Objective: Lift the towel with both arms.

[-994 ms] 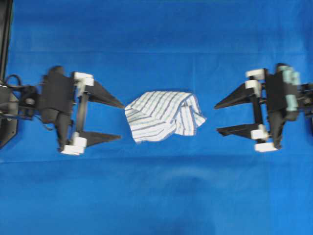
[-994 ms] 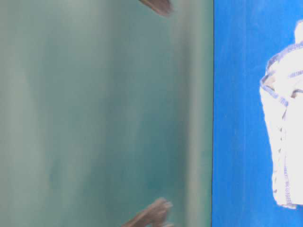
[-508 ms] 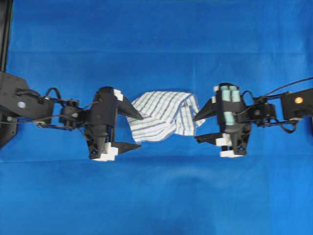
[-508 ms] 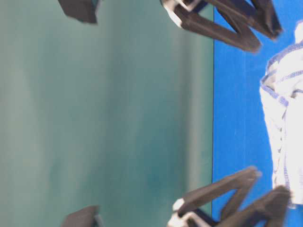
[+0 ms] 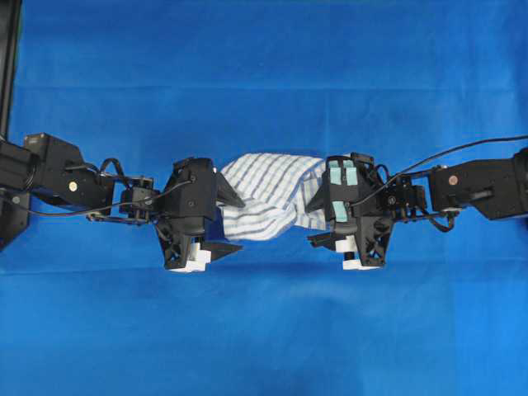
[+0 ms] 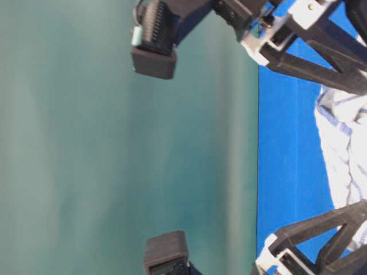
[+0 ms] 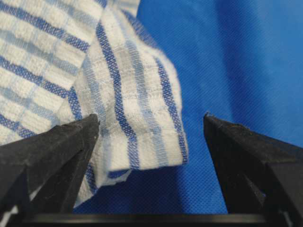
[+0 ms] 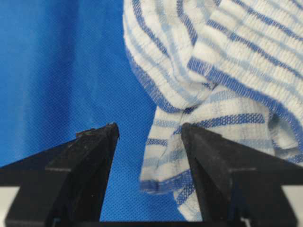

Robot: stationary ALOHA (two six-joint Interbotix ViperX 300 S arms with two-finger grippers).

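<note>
The towel [image 5: 268,194], white with blue-grey stripes, lies crumpled on the blue covering at the middle. My left gripper [image 5: 240,223] is open at its left end. In the left wrist view the towel's corner [image 7: 128,94] lies between the spread fingers, against the left fingertip [image 7: 75,137], with my left gripper [image 7: 150,120] not closed on it. My right gripper [image 5: 309,223], with pale teal pads on its body, is open at the towel's right end. In the right wrist view a hanging fold of towel [image 8: 227,61] lies against the right finger [image 8: 208,151] of my right gripper [image 8: 149,127].
The blue table covering [image 5: 264,330] stretches all round. A black frame post [image 5: 8,66] stands at the far left edge. A cable [image 5: 470,153] arcs over the right arm. The table-level view shows a teal-green wall [image 6: 114,143] and the towel [image 6: 344,149] between black fingers.
Both arms have moved inward from the table's sides to the towel's two ends. Both grippers stay open. The towel has not moved.
</note>
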